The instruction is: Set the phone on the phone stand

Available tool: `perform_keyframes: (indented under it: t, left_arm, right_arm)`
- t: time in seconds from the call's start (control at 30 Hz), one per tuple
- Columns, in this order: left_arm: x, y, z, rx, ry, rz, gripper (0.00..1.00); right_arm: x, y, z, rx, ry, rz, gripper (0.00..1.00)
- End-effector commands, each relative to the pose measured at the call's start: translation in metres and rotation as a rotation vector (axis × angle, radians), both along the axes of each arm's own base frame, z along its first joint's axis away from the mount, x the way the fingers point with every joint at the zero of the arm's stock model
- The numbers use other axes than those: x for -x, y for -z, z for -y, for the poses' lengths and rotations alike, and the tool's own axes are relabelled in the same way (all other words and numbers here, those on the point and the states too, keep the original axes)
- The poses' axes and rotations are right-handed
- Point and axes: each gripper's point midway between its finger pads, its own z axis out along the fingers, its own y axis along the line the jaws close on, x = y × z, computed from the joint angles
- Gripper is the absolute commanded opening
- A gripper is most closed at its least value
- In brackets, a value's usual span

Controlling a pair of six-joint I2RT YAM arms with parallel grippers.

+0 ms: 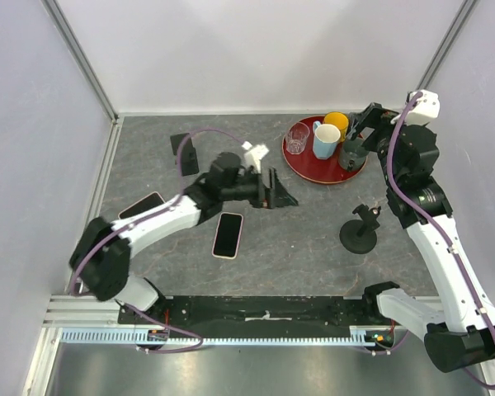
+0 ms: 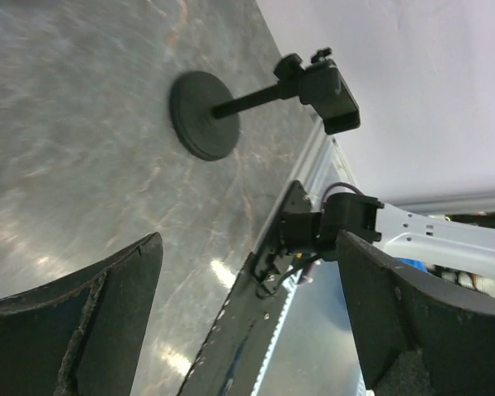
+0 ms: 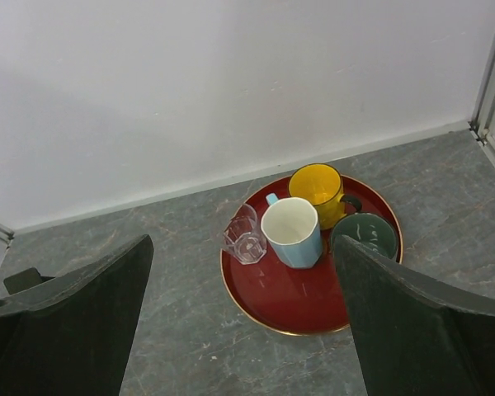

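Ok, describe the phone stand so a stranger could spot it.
Find the red tray of cups at the far right. Just nearer, beside the right arm, is the stand. It alone has a black round base with a stalk; the phone lies flat.

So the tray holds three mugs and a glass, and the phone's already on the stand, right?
Not quite: the phone lies flat on the table, apart from the bare stand, as the top view shows. The rest is right.
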Motion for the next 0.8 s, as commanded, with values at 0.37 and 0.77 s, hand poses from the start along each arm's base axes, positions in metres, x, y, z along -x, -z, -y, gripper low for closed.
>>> perform_keyframes:
  t: [0.37, 0.77]
  left_arm:
    - [0.013, 0.005, 0.185, 0.266, 0.319, -0.176, 0.93]
    - [0.029, 0.02, 0.226, 0.29, 0.384, -0.223, 0.68]
  right_arm:
    - [0.035, -0.035, 0.036, 0.051, 0.156, 0.1, 0.98]
    - [0.034, -0.035, 0.032, 0.055, 0.143, 0.107, 0.98]
